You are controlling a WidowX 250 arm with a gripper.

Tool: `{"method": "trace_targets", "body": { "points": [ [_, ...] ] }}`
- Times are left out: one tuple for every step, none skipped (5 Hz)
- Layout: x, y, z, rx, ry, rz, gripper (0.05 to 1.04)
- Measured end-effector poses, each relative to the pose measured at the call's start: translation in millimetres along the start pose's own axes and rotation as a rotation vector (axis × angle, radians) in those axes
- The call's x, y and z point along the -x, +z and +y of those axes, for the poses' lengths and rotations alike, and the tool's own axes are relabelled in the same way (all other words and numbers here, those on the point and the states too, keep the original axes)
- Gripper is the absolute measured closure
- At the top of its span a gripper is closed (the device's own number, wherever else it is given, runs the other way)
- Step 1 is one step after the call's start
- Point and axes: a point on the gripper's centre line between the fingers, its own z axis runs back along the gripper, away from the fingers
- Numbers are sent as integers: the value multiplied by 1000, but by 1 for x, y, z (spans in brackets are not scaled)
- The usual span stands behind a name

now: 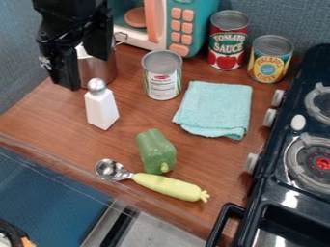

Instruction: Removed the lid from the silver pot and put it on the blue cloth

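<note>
Gripper (84, 71) at the pot (99, 71), upper left of the counter (51, 113), fingers apart; the lid cannot be made out. Sound technique: centre the grip, close squarely, lift straight, then carry level above the can (162, 77) to the cloth (216, 108).

The silver pot (99, 70) stands upright on the wooden counter (51, 120), in the upper left part of the camera view; its round metal wall is shiny and carries brownish reflections; a thin wire handle (121, 36) is seen at its upper right side; the top of the pot is largely hidden, so I cannot tell how its lid lies. The blue cloth (216, 108) is light turquoise, with soft, rough texture; it lies flat, folded to an uneven square, well apart from the pot; its lower edge shows loose layers.
</note>
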Motion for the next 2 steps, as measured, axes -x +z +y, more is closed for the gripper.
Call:
{"method": "trace_targets", "body": {
  "points": [
    [1,-5,0,-17,1,2,83],
    [-14,-12,-45,9,127,5,83]
  ]
}}
